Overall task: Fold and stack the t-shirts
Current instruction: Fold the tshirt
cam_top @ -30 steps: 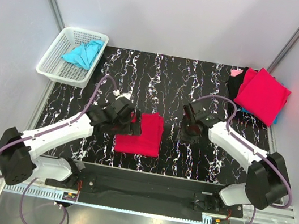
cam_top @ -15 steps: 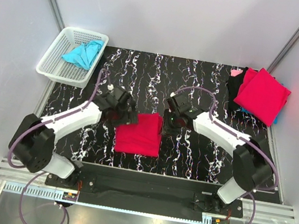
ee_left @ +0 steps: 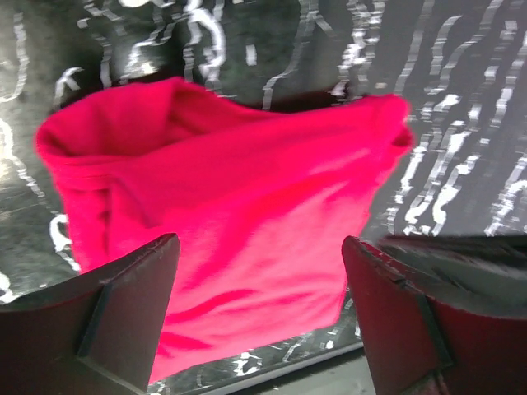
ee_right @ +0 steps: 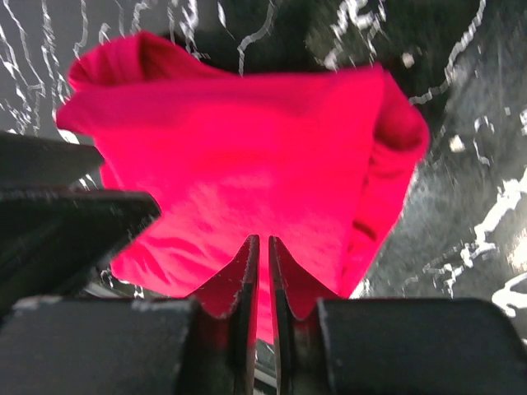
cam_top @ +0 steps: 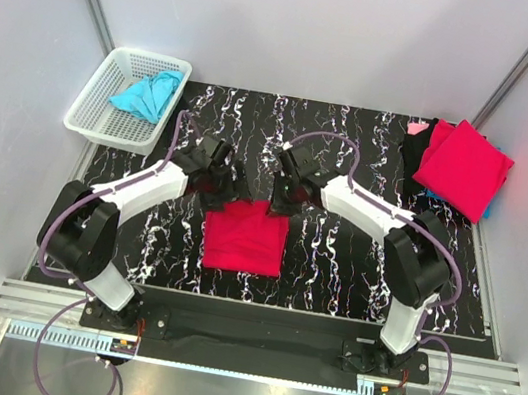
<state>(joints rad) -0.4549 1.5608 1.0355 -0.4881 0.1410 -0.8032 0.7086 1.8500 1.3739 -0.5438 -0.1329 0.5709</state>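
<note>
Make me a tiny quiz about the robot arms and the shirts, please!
1. True or false: the red t-shirt lies in the white basket.
2. What colour is the crumpled shirt inside that basket? A turquoise, B yellow, C black.
3. Fill in: the left gripper has its jaws wide ____.
Key: 1 false, it lies on the table; 2 A; 3 open.

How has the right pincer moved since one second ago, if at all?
Yes. The right pincer went left, away from the folded stack, to the red t-shirt.
</note>
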